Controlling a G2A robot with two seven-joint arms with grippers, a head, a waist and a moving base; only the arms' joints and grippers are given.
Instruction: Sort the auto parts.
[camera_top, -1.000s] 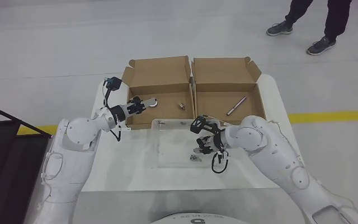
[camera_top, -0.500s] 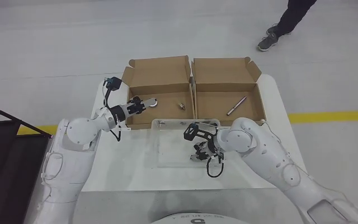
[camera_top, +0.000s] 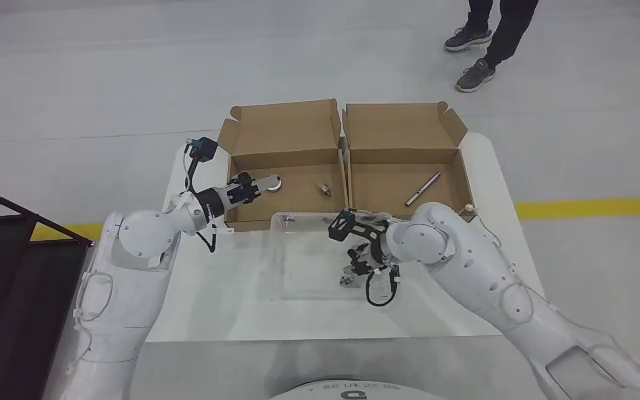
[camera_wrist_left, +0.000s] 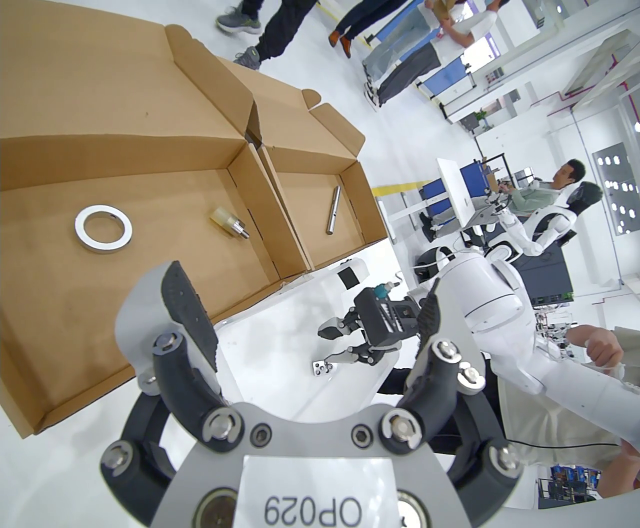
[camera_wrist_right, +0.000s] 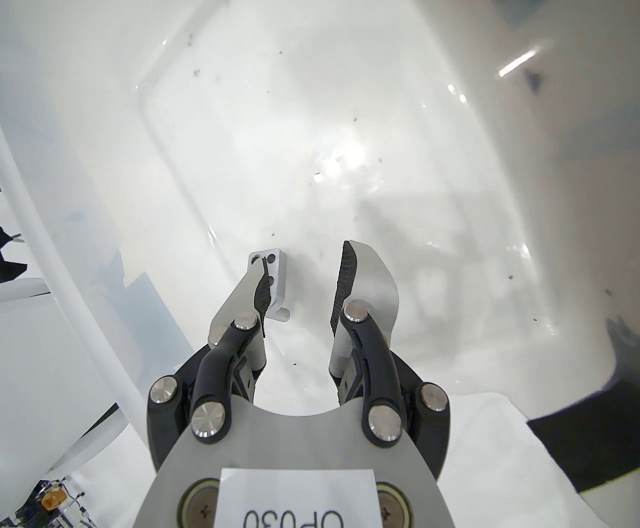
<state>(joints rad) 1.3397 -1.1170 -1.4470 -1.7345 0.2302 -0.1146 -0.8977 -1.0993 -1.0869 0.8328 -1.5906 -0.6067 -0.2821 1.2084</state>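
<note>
Plastic tray: clear and shallow, it lies on the white table and serves as the landmark for everything below.
Metal block: a small silver piece with drilled holes lies flat on the tray's floor, close to its near wall and toward its right half.
Right gripper: it hangs low inside the tray, fingers parted by a moderate gap with nothing held between them. The block sits at the tip of one finger, partly under it and reaching into the gap; whether they touch cannot be told.
Left box: open cardboard, lid up, it stands just beyond the tray's far edge, on the left.
Ring: a flat metal washer lies on the left box floor, beyond the tray's far-left corner.
Stud: a short part with a cream cap and a steel tip lies in the same box, near the wall shared with the other box.
Right box: open cardboard, it touches the left box and also stands just beyond the tray's far edge.
Rod: a slim metal pin lies slantwise in the right box, beyond the tray's far-right corner.
Left gripper: spread wide and empty, it hovers above the left box's left end, well apart from the tray's block.
</note>
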